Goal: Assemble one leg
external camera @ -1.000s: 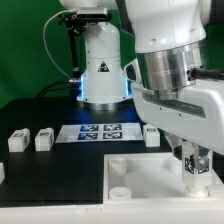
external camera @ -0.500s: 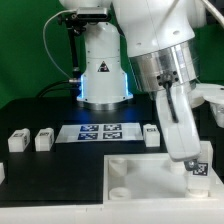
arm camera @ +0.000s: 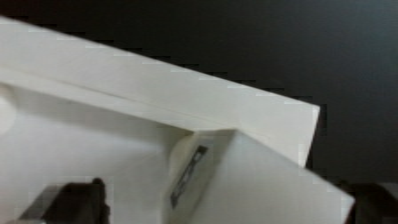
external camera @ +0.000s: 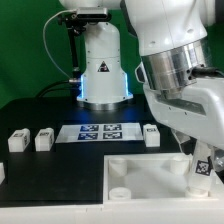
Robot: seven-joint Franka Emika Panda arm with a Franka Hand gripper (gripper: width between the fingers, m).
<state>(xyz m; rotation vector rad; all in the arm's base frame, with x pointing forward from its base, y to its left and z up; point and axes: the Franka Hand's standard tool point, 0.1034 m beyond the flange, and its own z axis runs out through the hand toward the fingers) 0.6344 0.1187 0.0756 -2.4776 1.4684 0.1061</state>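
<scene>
My gripper [external camera: 199,158] is open around the leg [external camera: 203,170], a small white block with a black-and-white tag, which leans slightly at the corner of the white plate [external camera: 140,170] nearest the exterior view's right. In the wrist view the leg [arm camera: 249,180] stands between my two dark fingertips [arm camera: 71,202] against the plate's corner [arm camera: 107,130], with its tag on a side face. My gripper [arm camera: 222,208] is at the lower edge of that view. Whether the leg's foot sits in a socket is hidden.
Three more white legs lie on the black table: two at the exterior view's left [external camera: 17,141] [external camera: 43,140] and one by the marker board's right end [external camera: 152,135]. The marker board [external camera: 97,131] lies behind the plate. The arm's base [external camera: 100,70] stands at the back.
The wrist has turned: half a second ago the leg stood upright, now it leans slightly. The leg stays at the same plate corner.
</scene>
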